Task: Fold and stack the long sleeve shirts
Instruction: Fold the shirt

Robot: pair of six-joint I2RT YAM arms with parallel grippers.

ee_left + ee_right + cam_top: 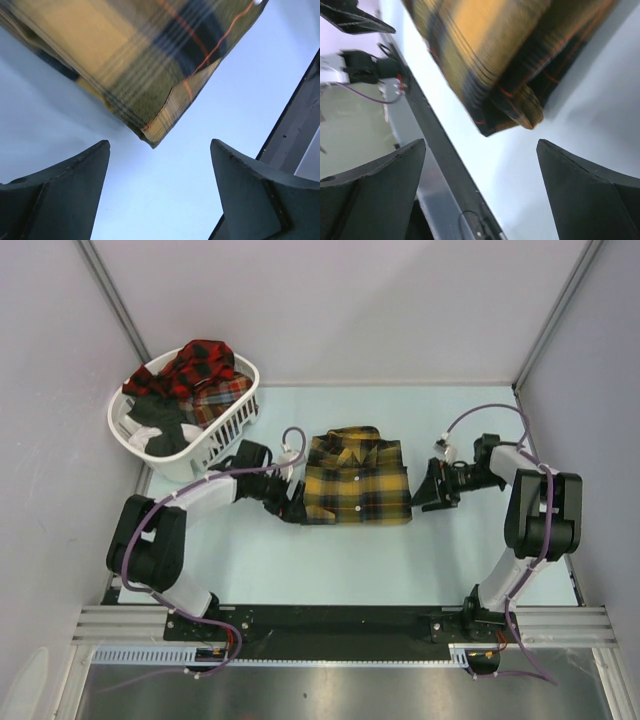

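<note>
Red-and-black plaid shirts [200,365] lie heaped in the white basket [240,405] at far left, the left gripper [296,509] gapes empty at the near-left corner of the folded mustard-yellow shirt [358,478] in the middle, and the right gripper [428,496] stands wide, empty, beside its right edge.

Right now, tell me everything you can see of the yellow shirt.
The yellow shirt is soft-looking plaid cloth: mustard with black checks and thin red lines. It lies folded into a rectangle, collar at the far end, button front up, flat on the table. The left gripper and right gripper stand open at its near corners, neither touching it.
</note>
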